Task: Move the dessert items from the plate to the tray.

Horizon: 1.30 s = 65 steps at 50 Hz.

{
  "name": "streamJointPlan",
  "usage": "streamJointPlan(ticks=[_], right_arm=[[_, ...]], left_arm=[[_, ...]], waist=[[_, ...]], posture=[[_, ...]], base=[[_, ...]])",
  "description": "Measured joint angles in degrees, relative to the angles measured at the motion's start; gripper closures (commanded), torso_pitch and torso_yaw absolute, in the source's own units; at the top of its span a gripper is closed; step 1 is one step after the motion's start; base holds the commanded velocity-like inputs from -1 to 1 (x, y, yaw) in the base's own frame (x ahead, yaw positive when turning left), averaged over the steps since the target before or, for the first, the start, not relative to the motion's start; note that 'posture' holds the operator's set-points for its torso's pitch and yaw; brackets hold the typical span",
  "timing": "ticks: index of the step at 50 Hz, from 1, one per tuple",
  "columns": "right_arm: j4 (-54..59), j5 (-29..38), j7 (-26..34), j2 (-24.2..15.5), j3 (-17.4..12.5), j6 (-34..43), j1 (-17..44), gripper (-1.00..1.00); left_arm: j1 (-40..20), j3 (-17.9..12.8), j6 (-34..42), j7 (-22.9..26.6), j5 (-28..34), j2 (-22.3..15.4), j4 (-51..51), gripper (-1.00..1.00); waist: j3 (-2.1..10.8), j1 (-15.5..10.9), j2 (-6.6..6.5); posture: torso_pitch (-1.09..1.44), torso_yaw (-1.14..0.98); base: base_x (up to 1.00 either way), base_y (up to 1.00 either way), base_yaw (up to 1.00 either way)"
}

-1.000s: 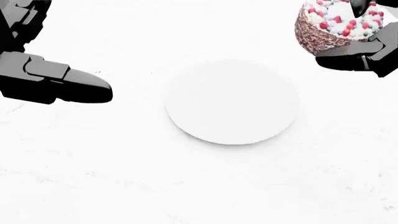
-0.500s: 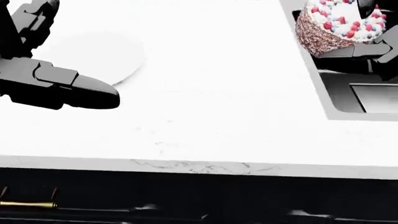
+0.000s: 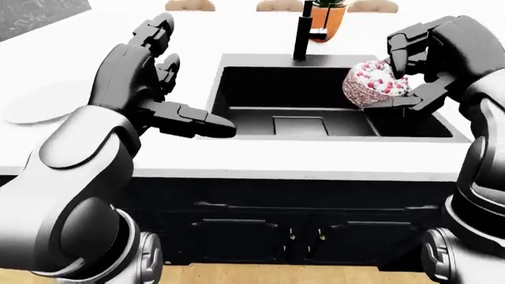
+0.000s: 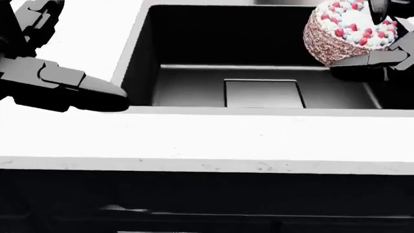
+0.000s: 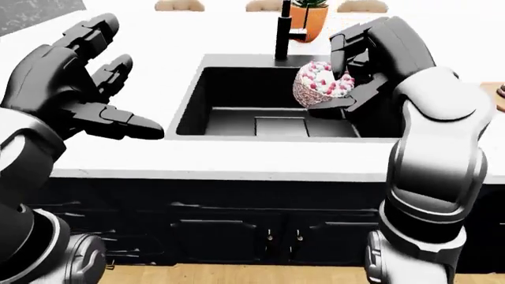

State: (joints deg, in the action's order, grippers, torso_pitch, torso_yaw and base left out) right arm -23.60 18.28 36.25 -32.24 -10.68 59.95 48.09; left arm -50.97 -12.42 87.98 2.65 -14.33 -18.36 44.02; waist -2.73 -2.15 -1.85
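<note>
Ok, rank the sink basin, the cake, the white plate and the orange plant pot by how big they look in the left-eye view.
1. Sink basin, by far the largest.
2. White plate, though the left arm cuts off its right part.
3. Cake, held in the right hand.
4. Orange plant pot, smallest, but farthest away and cropped.

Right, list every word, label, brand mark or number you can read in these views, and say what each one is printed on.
None: no readable text shows in any view.
The cake held in the right hand has only red, white and blue sprinkles, no writing.
The sink, tap, white plate, orange plant pot and cupboard doors bear no marks.
The left hand carries no logo either.
</note>
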Motion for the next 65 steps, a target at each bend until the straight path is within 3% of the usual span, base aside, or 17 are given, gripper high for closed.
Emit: streamJointPlan(ticks=[4, 7, 13, 15, 20, 22, 25, 29, 35, 38, 41, 44, 46, 48, 53, 56, 65], right_arm=[[-0.93, -0.05, -1.03, -1.02, -2.24, -1.14, -0.04, 0.98], [0.80, 1.04, -1.94, -1.68, -3.93, -0.28, -1.66, 0.97], [-0.51, -0.10, -2.68, -2.10, -4.04, -0.01, -0.68, 0.97], [-0.65, -0.96, -2.78, -2.23, -3.52, -0.53, 0.25, 0.97], [-0.66, -3.33, -1.66, -1.77, -1.22, -0.18, -0.87, 0.97], [-0.84, -3.61, -1.70, -2.11, -1.43, 0.14, -0.24, 0.97], [-1.57, -3.22, -2.60, -2.63, -3.05, -0.49, -0.07, 0.97], [0.27, -1.62, -3.67, -2.91, -4.41, 0.79, -1.94, 0.98], [-1.70, -2.65, -3.49, -3.28, -3.81, 0.21, -0.92, 0.97], [-2.46, -3.58, -3.26, -2.81, -3.22, -0.68, -0.73, 0.97], [-1.75, -4.76, -2.11, -2.71, -1.62, 0.08, -1.41, 0.97], [-2.07, -4.87, -2.34, -2.87, -2.22, 0.08, -0.64, 0.97], [-2.10, -4.40, -3.08, -3.15, -3.23, -0.52, -0.51, 0.97], [-1.04, -3.28, -3.83, -3.19, -4.31, -0.02, -1.85, 0.97], [-0.88, -2.43, -3.69, -3.77, -3.51, 1.56, -1.20, 0.97], [-2.47, -3.21, -2.80, -3.76, -2.87, 0.72, -0.32, 0.97], [-1.64, -2.82, -2.34, -3.54, -3.32, 0.66, -0.67, 0.96]], left_arm=[[0.09, 0.43, -1.50, 0.13, 0.30, 0.87, 0.98, -1.00], [1.05, 2.23, -0.22, 0.82, -0.47, 1.54, -0.11, -1.00], [-0.13, 0.93, -0.52, 0.70, 0.59, 0.86, 0.52, -1.00], [-0.91, 0.81, -0.84, 0.63, 0.96, 0.64, 0.59, -1.00], [-0.07, 0.69, 0.55, 0.65, 1.54, 0.82, 0.15, -1.00], [-0.93, 0.73, 0.17, 0.74, 1.64, 0.76, 0.48, -1.00], [-1.33, 1.11, -0.68, 0.91, 1.69, 1.17, 0.96, -1.00], [0.27, 2.80, 0.61, 1.74, 0.79, 1.88, -0.32, -1.00], [-1.60, 1.70, 0.39, 1.18, 2.09, 1.63, 1.16, -1.00], [-1.06, 1.49, 0.15, 1.09, 2.52, 1.63, 1.18, -1.00], [-0.65, 1.60, 1.30, 1.12, 2.86, 1.62, 0.42, -1.00], [-1.83, 1.45, 0.83, 1.36, 2.92, 1.36, 1.06, -1.00], [-2.36, 1.53, 0.38, 1.59, 2.90, 1.43, 1.35, -1.00], [-1.11, 2.71, 0.85, 2.16, 2.36, 2.19, 1.15, -1.00], [-1.70, 1.50, 2.25, 2.60, 2.47, 1.36, 1.02, -1.00], [-2.29, 1.02, 2.05, 2.28, 3.28, 1.15, 1.26, -1.00], [-2.15, 1.90, 1.27, 3.01, 3.11, 1.19, 0.91, -1.00]], waist=[[-0.51, 0.62, 4.59], [-1.33, 2.00, 4.66], [-1.95, 1.63, 1.74], [-1.31, 0.63, 0.31], [0.35, 0.17, -0.56], [-0.13, 0.05, 0.76], [-0.63, 0.85, 4.57], [-1.21, 2.20, 4.46], [-1.91, 1.42, 1.65], [-1.54, -0.40, 0.36], [0.31, 0.00, -0.28], [-0.46, -0.11, 1.78], [-0.35, 0.72, 4.66], [-1.43, 1.91, 4.53], [-1.37, 1.47, 3.09], [-1.87, 1.54, 3.95], [-3.74, 2.59, 3.46]], posture=[[0.00, 0.00], [0.00, 0.00], [0.00, 0.00], [0.00, 0.00], [0.00, 0.00], [0.00, 0.00], [0.00, 0.00], [0.00, 0.00], [0.00, 0.00], [0.00, 0.00], [0.00, 0.00], [0.00, 0.00], [0.00, 0.00], [0.00, 0.00], [0.00, 0.00], [0.00, 0.00], [0.00, 0.00]], base=[[0.00, -1.00, 0.00], [0.00, -1.00, 0.00], [0.00, -1.00, 0.00], [0.00, -1.00, 0.00], [0.00, -1.00, 0.00], [0.00, -1.00, 0.00], [0.00, -1.00, 0.00], [0.00, -1.00, 0.00], [0.00, -1.00, 0.00], [0.00, -1.00, 0.00], [0.00, -1.00, 0.00], [0.00, -1.00, 0.00], [0.00, -1.00, 0.00], [0.00, -1.00, 0.00], [0.00, -0.78, 0.00], [0.00, 0.00, 0.00], [0.00, 0.00, 0.00]])
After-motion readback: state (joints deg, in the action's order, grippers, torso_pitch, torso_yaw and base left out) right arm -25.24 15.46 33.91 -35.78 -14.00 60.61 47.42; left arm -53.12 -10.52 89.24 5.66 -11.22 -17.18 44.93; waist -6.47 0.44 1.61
